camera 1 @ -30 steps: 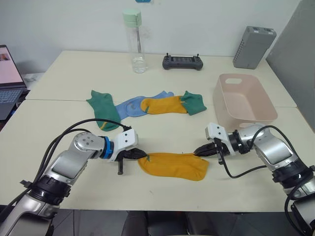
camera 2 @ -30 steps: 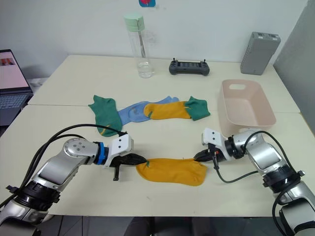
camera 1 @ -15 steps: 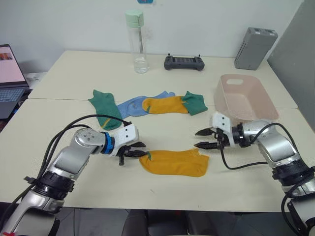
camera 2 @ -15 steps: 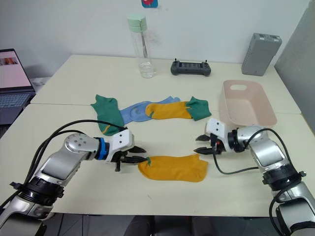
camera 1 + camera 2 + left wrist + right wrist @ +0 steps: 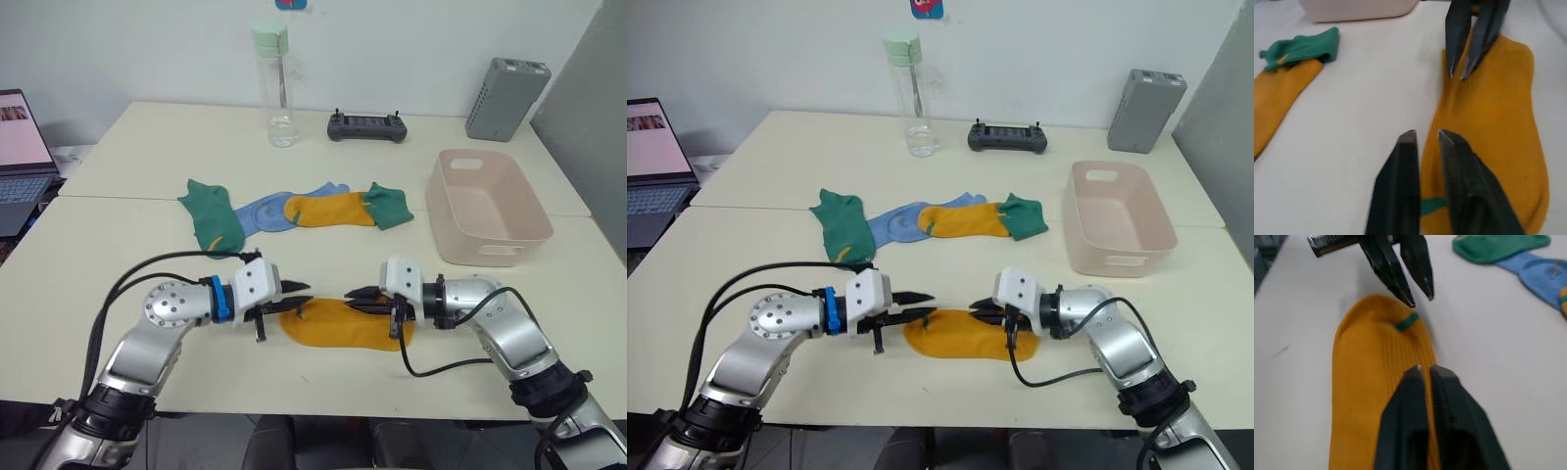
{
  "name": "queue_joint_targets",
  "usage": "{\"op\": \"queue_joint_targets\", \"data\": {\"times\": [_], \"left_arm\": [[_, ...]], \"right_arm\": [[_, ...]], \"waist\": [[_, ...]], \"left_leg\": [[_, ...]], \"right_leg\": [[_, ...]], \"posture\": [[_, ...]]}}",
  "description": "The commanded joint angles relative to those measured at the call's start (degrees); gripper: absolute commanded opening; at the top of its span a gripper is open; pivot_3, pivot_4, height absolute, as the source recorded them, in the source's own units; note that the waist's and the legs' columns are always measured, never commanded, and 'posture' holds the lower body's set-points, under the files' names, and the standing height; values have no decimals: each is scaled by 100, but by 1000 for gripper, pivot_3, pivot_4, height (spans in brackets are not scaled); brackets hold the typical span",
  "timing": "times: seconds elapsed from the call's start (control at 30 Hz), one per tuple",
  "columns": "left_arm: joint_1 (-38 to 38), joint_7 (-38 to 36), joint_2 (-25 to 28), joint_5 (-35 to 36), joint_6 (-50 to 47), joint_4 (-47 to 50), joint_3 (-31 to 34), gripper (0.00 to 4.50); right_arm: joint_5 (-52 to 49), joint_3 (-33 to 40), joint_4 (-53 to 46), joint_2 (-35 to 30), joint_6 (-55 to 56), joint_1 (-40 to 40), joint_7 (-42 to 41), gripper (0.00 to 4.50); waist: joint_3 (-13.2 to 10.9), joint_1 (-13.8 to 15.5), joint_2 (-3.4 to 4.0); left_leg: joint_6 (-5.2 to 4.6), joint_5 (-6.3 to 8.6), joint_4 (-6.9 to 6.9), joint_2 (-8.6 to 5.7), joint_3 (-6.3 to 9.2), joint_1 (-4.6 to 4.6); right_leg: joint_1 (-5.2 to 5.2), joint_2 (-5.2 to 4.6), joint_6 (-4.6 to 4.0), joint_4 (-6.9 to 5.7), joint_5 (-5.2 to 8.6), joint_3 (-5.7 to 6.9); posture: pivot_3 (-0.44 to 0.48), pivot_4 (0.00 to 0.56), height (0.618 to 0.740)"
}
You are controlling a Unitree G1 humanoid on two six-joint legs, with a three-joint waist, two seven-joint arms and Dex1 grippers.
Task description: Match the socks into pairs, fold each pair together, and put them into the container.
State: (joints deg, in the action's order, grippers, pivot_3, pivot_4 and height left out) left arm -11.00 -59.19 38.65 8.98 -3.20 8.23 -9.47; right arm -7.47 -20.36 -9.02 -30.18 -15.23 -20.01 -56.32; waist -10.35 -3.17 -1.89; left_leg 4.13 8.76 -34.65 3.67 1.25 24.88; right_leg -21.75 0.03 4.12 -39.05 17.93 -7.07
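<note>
Left gripper (image 5: 297, 293) fingers slightly spread, empty, tips at the toe end of the near yellow sock (image 5: 348, 325). Right gripper (image 5: 359, 296) fingers nearly together, empty, low over that sock's middle, facing the left one. Sock lies flat at the table's (image 5: 147, 147) front. Other socks (image 5: 294, 209) sit in a row mid-table. Pink container (image 5: 485, 206) to the right.

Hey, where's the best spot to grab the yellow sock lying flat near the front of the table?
Probably the cuff end opposite the green tab, nearest the right gripper. The yellow sock lies flat along the table, so come in low from its right end and pinch the cuff's edge, which gives the fingers something to get under.
</note>
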Motion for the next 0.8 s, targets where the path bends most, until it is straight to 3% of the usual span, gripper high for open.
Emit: {"op": "queue_joint_targets", "data": {"times": [0.03,0.27,0.47,0.6,0.8], "left_arm": [[127,82,2,-337,685,-382,-92,18],[283,267,-11,-356,1563,-1275,162,18],[511,-142,137,248,1667,-815,435,18],[640,-323,258,311,1514,-325,326,18],[714,-314,392,-152,1492,-422,120,18]], "right_arm": [[245,54,215,-102,531,178,95,0],[41,709,609,-602,937,740,1,0],[-765,1195,-151,-720,620,1122,-254,0],[-1032,1041,-687,-521,210,1200,-166,0],[-523,746,-388,-681,210,1337,-146,0]], "waist": [[0,1,0],[2,23,0],[2,7,2],[2,-8,2],[2,0,2]], "left_leg": [[0,0,-1,1,2,-1],[0,0,-5,1,1,-5],[0,0,-4,3,1,-11],[0,0,-2,4,3,-10],[0,0,-3,1,0,-10]], "right_leg": [[0,1,-3,-1,0,2],[9,-1,-11,0,5,0],[14,-1,-15,-1,7,-1],[13,0,-16,-1,8,0],[14,-3,-17,3,9,-3]], "posture": [[0,150,740],[0,150,740],[0,150,740],[0,150,740],[0,150,740]]}}
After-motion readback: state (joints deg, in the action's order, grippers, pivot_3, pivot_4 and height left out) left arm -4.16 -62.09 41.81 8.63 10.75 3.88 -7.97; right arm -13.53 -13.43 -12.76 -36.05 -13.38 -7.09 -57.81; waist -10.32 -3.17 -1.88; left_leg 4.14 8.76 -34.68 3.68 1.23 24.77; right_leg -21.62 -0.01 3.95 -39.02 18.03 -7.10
